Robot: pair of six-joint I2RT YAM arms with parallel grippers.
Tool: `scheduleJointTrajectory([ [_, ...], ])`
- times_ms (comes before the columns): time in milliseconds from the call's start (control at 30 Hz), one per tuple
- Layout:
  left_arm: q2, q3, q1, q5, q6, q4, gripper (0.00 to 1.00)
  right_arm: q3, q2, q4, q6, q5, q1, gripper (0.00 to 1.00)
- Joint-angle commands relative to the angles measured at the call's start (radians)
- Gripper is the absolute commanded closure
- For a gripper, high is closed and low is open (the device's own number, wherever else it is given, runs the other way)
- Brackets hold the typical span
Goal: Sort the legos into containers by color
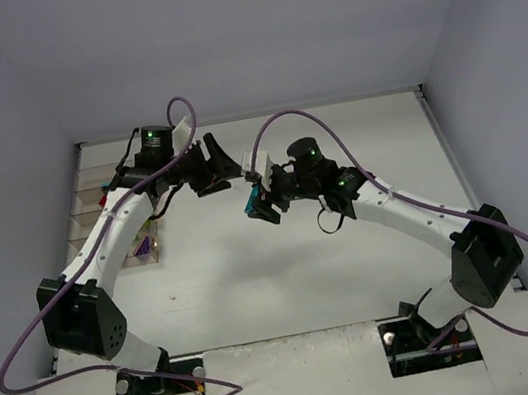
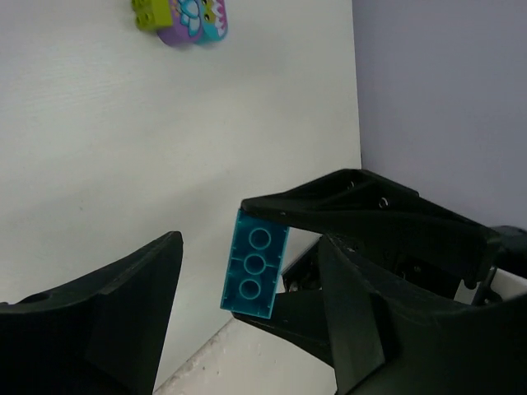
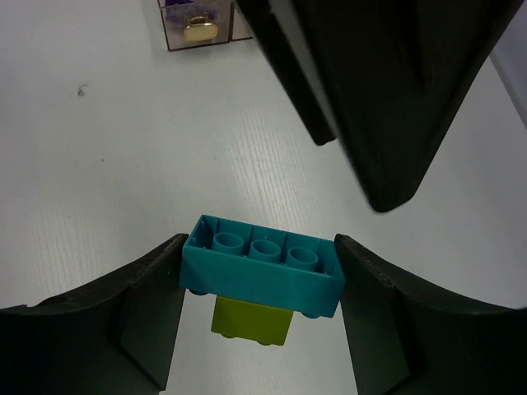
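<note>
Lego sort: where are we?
Done: some purple pieces sit in the containers; other bins unreadable. In hand: right gripper holds a cyan brick, lime brick showing under it. To do: loose pieces, lime, purple and cyan, lie on the table.

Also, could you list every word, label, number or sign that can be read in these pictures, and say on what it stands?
No readable text in any view.
cyan brick in the right tool: studs look plain, any embossing is too small to read.
lime green brick below it: no marking.
purple and cyan pieces: printed pattern, blurred, no letters legible.
clear container: no label visible.
</note>
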Motion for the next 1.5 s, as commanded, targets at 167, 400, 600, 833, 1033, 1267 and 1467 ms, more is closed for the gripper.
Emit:
scheduleJointTrajectory([
  [167,-0.045,0.032,-0.095,-0.003,0.126,-0.098,0.4,0.062,-0.017,0.047,-0.014,-0.025,-0.002,0.95],
  [400,-0.053,0.007,-0.12,0.012,0.156,-0.123,0.4,0.052,-0.025,0.044,-0.02,-0.019,-0.002,0.95],
  [600,-0.029,0.009,-0.148,-0.011,0.172,-0.146,0.43,0.049,-0.033,0.044,-0.021,-0.013,-0.002,0.95],
  [833,-0.021,0.004,-0.161,-0.031,0.157,-0.105,0.53,0.043,-0.039,0.044,-0.015,-0.021,-0.002,0.95],
  [1033,-0.028,0.001,-0.161,-0.034,0.161,-0.085,0.81,0.033,-0.046,0.044,-0.011,-0.013,-0.002,0.94],
  [1267,-0.042,-0.019,-0.16,-0.029,0.189,-0.066,0.91,0.017,-0.062,0.041,0.011,0.018,0.0,0.54],
  [1467,-0.042,-0.01,-0.154,-0.048,0.212,-0.051,0.91,-0.02,-0.097,0.021,0.034,0.073,-0.006,0.2],
])
